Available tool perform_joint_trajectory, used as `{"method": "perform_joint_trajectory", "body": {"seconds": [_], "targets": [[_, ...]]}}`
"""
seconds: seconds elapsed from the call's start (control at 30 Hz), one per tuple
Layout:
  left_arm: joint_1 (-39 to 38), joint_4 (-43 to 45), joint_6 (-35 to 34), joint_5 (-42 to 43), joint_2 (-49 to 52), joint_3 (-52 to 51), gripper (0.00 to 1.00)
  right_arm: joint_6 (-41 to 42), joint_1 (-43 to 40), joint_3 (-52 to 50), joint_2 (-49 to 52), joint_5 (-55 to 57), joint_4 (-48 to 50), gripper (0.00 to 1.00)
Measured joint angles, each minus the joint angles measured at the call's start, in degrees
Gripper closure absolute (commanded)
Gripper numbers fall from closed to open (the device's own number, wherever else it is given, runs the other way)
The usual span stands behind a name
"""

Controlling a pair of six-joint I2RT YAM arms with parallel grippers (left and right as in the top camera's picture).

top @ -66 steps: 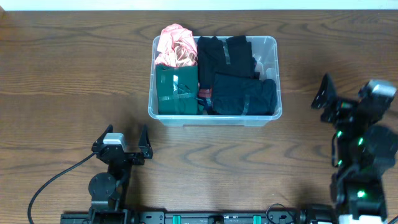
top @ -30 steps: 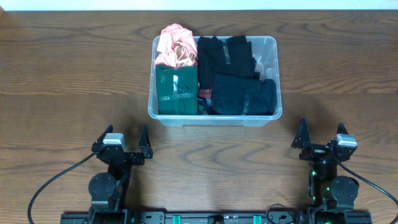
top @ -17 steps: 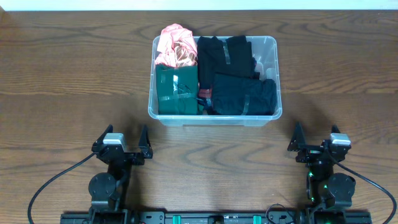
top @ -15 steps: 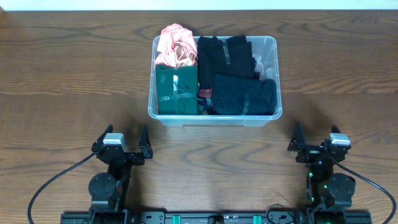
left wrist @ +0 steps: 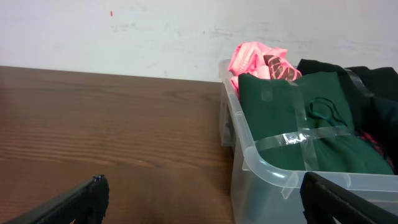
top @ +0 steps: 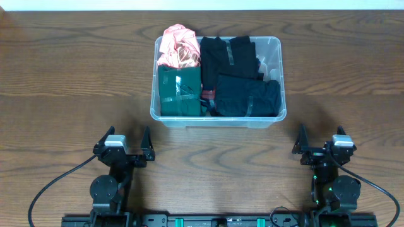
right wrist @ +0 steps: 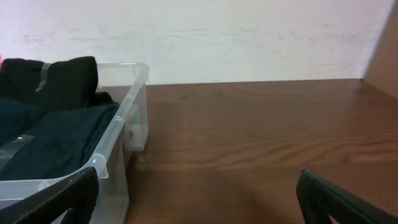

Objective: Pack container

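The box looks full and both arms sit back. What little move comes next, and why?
Probably just rest where they are: the container is filled with taped bundles, nothing loose shows on the table, and the left pincer and right pincer sit open, empty, apart from it.

The dark wood-grain table (top: 63,75) carries a clear container (top: 218,119); it stands toward the far edge, midway across.

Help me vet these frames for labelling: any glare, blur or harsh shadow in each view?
Overhead: even light, sharp, faint shadows on the brown wooden table. Left wrist: clear tape on the green folded fabric bundle glints; the clear rectangular plastic bin is sharp. Right wrist: white wall looks washed out; no motion blur.
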Motion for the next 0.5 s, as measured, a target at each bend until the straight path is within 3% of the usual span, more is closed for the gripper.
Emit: {"method": "perform_joint_trajectory", "body": {"seconds": [0.5], "targets": [[0.0, 0.0, 0.0, 0.0, 0.0, 0.0, 0.02, -0.2, 0.0, 0.0, 0.0, -0.9, -0.1, 0.01]]}}
